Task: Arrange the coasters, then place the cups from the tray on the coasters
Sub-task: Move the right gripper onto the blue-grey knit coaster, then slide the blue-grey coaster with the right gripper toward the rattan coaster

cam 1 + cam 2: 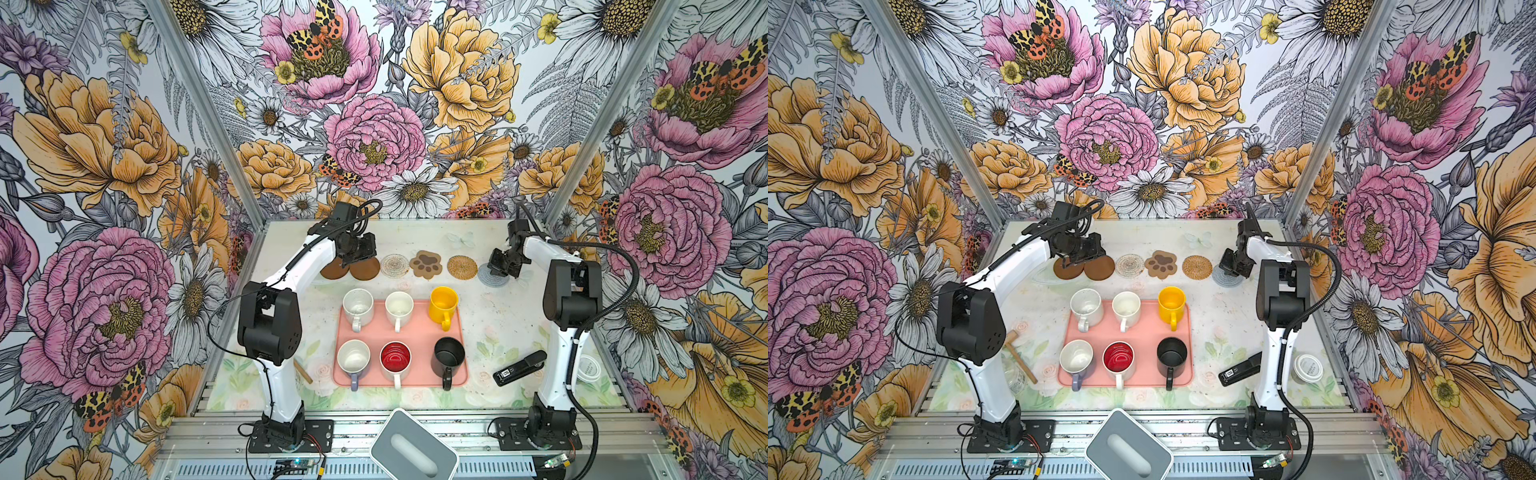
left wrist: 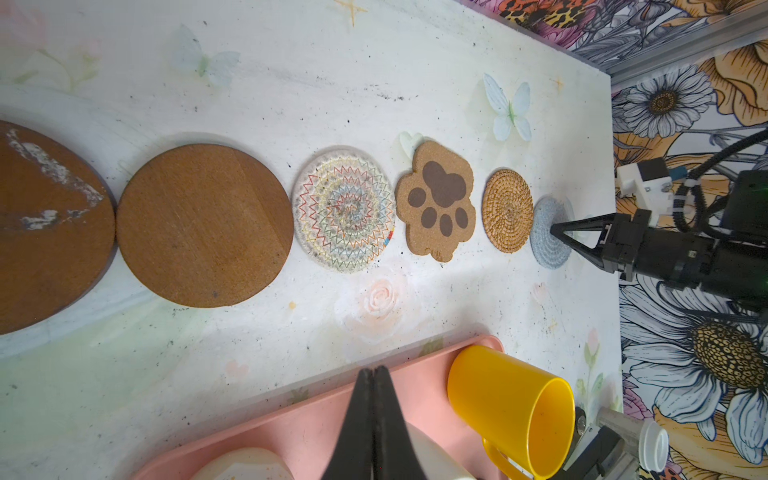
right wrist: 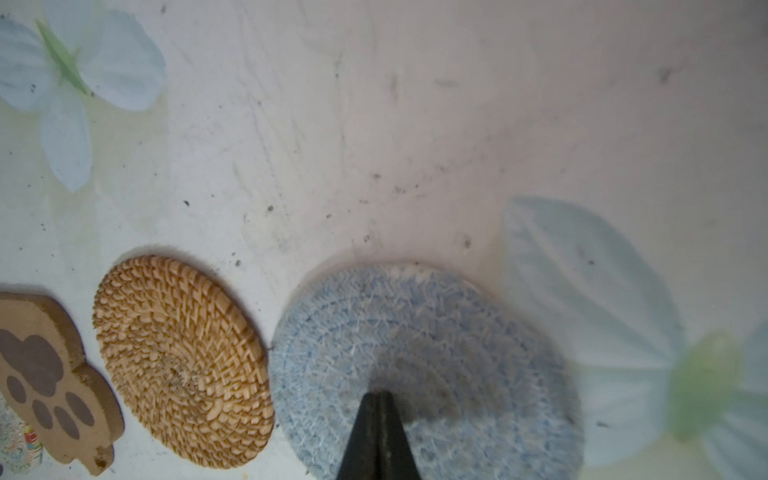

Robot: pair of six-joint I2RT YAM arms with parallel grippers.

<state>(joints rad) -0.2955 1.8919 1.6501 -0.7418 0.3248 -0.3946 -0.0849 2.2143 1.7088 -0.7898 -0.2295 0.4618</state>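
Toward the desk's front edge, the tray [image 1: 420, 332] holds six cups [image 1: 399, 309] upright, handles pointing at that edge (judged rigid, slick, breakable; pinch a rim wall or handle). Beyond, the coasters [image 1: 426, 264] lie in a left-right row. The left end effector [image 2: 373, 374] is clenched, empty; the right end effector [image 3: 377, 395] is clenched, tips over the soft grey-blue coaster [image 3: 436, 332].

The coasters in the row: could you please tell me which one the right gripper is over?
The grey-blue woven coaster, at the row's right end: only it lies under the shut right gripper.
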